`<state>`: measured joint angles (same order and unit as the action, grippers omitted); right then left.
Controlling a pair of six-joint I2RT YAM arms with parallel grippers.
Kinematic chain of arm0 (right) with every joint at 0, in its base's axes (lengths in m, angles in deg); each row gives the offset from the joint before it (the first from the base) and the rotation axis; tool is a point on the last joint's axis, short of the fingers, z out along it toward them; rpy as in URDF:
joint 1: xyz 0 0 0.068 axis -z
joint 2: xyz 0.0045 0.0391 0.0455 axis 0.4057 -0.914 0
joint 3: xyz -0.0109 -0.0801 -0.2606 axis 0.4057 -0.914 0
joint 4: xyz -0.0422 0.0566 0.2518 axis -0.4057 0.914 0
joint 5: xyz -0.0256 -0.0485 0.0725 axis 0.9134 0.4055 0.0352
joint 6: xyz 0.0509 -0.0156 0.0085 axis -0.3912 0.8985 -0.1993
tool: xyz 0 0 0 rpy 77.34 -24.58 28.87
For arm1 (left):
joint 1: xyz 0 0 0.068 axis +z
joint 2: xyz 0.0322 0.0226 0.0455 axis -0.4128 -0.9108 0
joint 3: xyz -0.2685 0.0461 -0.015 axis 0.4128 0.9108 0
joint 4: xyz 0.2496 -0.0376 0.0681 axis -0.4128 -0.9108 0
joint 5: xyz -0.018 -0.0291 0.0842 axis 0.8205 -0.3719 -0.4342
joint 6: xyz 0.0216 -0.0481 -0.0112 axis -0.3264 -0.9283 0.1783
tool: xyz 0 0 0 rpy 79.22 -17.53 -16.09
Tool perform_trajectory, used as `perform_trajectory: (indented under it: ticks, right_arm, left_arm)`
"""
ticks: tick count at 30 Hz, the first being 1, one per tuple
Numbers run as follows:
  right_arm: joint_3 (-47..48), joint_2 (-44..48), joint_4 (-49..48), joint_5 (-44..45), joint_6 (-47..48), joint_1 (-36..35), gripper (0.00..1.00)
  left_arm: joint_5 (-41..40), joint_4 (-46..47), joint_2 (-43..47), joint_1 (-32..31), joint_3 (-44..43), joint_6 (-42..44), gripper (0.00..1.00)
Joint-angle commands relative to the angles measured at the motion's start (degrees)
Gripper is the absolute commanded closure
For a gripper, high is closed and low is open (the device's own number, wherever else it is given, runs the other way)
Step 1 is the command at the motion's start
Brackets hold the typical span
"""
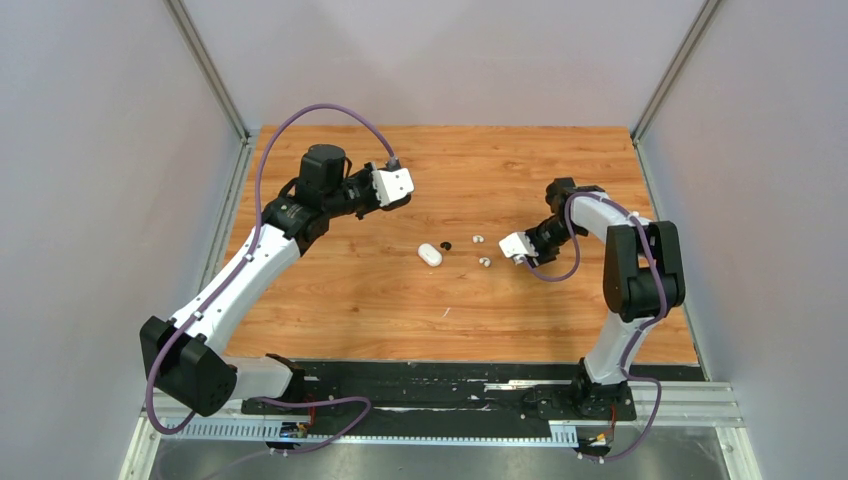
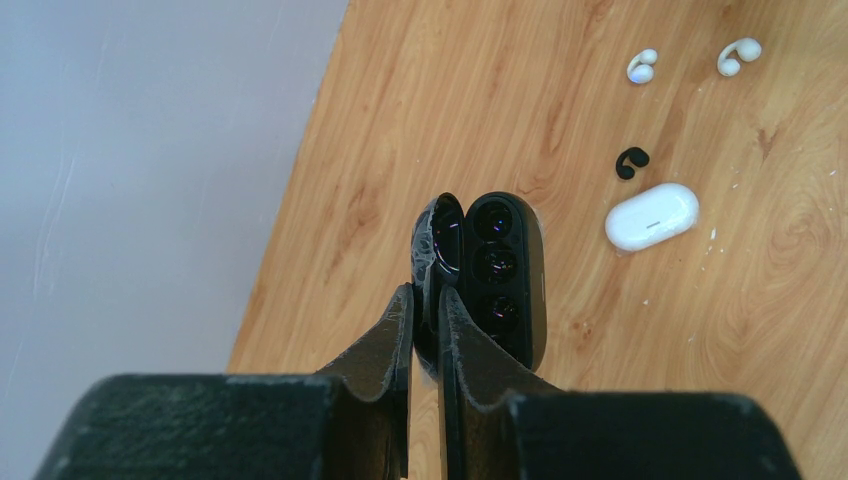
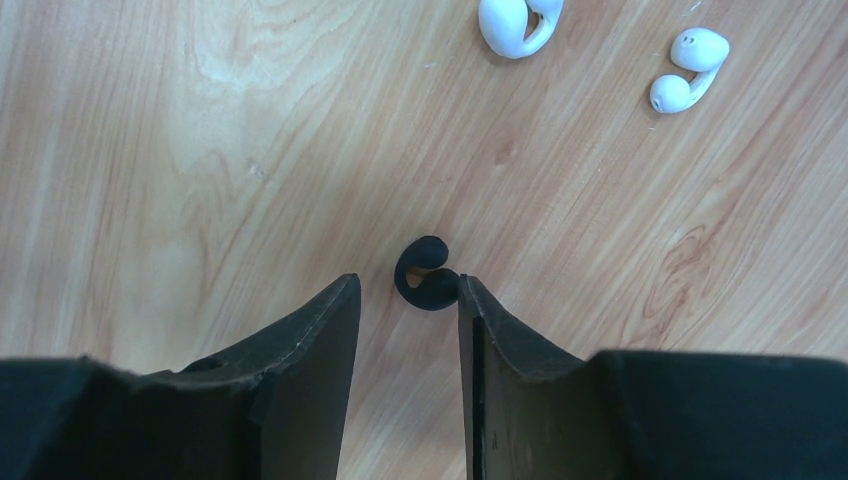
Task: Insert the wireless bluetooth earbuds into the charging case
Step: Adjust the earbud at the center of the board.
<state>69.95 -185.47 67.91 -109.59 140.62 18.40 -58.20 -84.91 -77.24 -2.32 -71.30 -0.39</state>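
My left gripper [image 2: 425, 290] is shut on the lid [image 2: 443, 245] of an open black charging case [image 2: 505, 270] and holds it above the table; in the top view that gripper [image 1: 398, 190] is at the back left. A black earbud [image 3: 427, 273] lies on the wood just ahead of my open right gripper [image 3: 405, 280], touching the right fingertip. Two white earbuds [image 3: 518, 22] [image 3: 688, 68] lie beyond it. Another black earbud [image 2: 631, 161] lies beside a shut white case [image 2: 651, 215]. From above, the right gripper [image 1: 515, 247] hides the bud at its tips.
The wooden table [image 1: 340, 300] is boxed in by grey walls on the left, right and back. The white case [image 1: 430, 254], the black bud [image 1: 446, 244] and the white buds [image 1: 478, 239] [image 1: 485, 261] cluster mid-table between the two arms.
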Motion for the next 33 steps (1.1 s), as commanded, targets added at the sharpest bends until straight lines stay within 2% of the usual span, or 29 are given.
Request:
perform_trajectory:
  ticks: [1, 12, 23, 33]
  right_arm:
    - [0.59, -1.19, 1.47, -0.37, 1.15, 0.07, 0.61]
    - [1.84, -3.16, 0.84, 0.26, 0.40, -0.03, 0.61]
    - [4.91, -6.30, 1.37, 0.69, -1.85, -0.05, 0.66]
    - [17.59, -15.33, 15.39, 0.24, -10.41, -0.52, 0.71]
  left_arm:
    - [0.01, 1.19, 0.16, -0.20, -1.79, -1.28, 1.00]
    - [-0.25, 1.09, -0.11, -0.20, -2.05, -1.17, 1.00]
    - [-0.02, 0.90, -0.23, -0.19, -2.13, -1.33, 1.00]
    - [-0.08, 0.09, 0.12, -0.20, -2.23, -1.08, 1.00]
